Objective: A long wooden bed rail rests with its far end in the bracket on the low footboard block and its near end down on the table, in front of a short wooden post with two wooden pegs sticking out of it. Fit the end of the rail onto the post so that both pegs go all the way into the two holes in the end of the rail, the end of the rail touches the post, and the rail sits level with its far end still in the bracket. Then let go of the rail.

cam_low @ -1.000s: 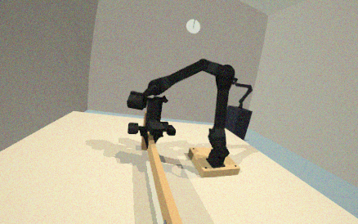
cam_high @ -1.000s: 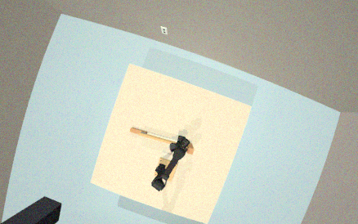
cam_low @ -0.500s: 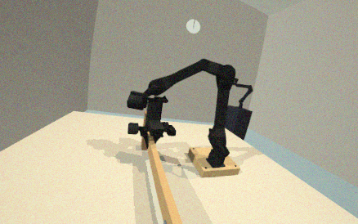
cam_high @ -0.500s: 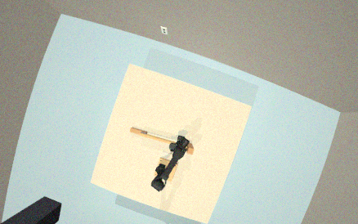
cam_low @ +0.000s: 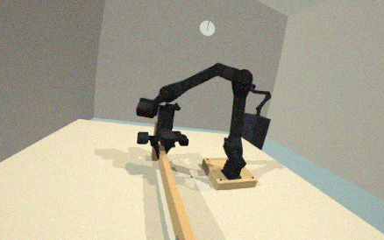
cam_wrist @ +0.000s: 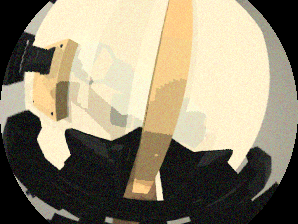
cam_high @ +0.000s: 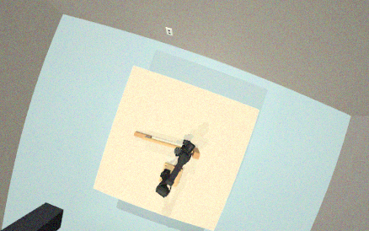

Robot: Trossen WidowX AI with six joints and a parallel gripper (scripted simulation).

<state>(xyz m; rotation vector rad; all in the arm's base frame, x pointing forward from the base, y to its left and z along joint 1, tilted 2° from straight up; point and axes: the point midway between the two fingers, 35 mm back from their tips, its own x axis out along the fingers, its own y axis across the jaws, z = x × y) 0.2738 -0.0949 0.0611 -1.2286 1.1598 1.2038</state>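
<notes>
Fingers (cam_low: 162, 144) clamped on rail (cam_low: 174, 199) near post end | arm (cam_low: 207, 79) arched, wrist pointing down

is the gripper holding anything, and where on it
Yes: the gripper is shut on the wooden rail, gripping it near its end by the post.

A matte black six-joint arm (cam_low: 198, 81) with rounded joint housings and a square wooden base plate (cam_low: 247, 183).
</notes>
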